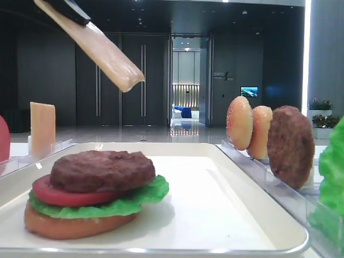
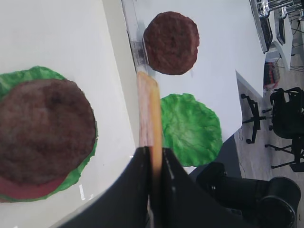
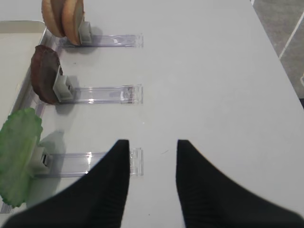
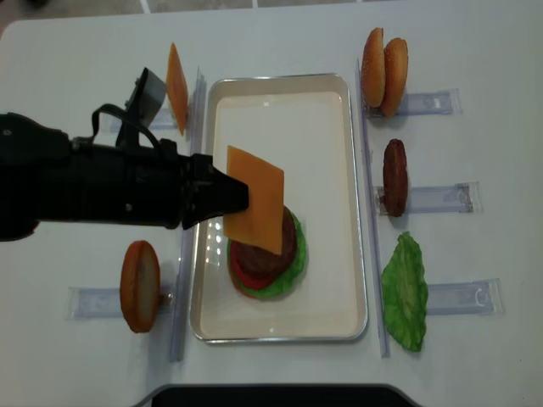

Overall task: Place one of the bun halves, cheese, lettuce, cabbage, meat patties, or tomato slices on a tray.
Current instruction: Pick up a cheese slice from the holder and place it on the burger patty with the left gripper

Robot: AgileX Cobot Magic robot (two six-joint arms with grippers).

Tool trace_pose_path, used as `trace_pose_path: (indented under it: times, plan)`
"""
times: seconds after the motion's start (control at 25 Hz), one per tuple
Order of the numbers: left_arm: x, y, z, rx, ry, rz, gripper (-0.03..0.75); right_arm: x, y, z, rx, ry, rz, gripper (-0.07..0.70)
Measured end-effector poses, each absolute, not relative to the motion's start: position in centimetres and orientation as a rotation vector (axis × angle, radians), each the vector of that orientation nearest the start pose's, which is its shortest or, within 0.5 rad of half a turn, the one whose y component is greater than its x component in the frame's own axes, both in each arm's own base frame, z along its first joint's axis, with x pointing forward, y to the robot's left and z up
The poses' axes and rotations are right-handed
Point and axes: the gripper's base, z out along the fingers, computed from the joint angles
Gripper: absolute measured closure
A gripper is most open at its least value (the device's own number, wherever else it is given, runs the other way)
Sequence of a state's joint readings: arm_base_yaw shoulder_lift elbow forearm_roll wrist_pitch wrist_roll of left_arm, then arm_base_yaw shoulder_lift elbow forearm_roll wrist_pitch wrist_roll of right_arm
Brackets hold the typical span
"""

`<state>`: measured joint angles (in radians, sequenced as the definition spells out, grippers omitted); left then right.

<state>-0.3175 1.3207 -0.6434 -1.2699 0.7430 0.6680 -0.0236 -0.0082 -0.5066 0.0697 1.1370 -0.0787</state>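
My left gripper (image 4: 241, 197) is shut on a pale orange cheese slice (image 4: 257, 202), held tilted in the air above the white tray (image 4: 280, 110). The left wrist view shows the cheese (image 2: 149, 107) edge-on between the fingers (image 2: 137, 166). Under it on the tray sits a stack (image 4: 266, 259) of bun half, lettuce, tomato slice and meat patty (image 1: 102, 169). A second cheese slice (image 4: 176, 87) stands in a rack left of the tray. My right gripper (image 3: 152, 145) hangs open over bare table, holding nothing.
Clear racks right of the tray hold two bun halves (image 4: 383, 59), a meat patty (image 4: 394, 176) and a lettuce leaf (image 4: 405, 292). Another bun half (image 4: 140, 286) stands in a rack (image 4: 97, 302) at the near left. The table's edge (image 3: 266, 28) runs along the right.
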Motion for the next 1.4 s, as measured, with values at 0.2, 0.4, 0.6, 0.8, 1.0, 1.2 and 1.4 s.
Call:
trace_pose_path:
  times: [0.2,0.4,0.6,0.8,1.0,1.2,1.4]
  plan:
    - [20.7,-13.0,22.4,0.098,2.546,-1.21,0.69,-1.0,0.6,27.3,-0.065,2.103,0.023,0.395]
    - [20.9,-13.1,21.7,0.099,2.572,-1.204,0.69,-1.0,0.6,27.3,-0.065,2.103,0.023,0.395]
    - [21.5,-13.3,20.4,0.099,2.605,-1.205,0.69,-1.0,0.6,27.3,-0.065,2.103,0.023,0.395]
    - [22.0,-13.6,19.3,0.086,2.624,-1.224,0.69,-1.0,0.6,27.3,-0.065,2.103,0.023,0.395]
    - [22.2,-13.6,18.6,0.078,2.649,-1.22,0.69,-1.0,0.6,27.3,-0.065,2.103,0.023,0.395]
    - [22.1,-13.5,18.5,0.095,2.655,-1.199,0.69,-1.0,0.6,27.3,-0.065,2.103,0.023,0.395]
    - [22.1,-13.4,18.3,0.122,2.674,-1.162,0.69,-1.0,0.6,27.3,-0.065,2.103,0.023,0.395]
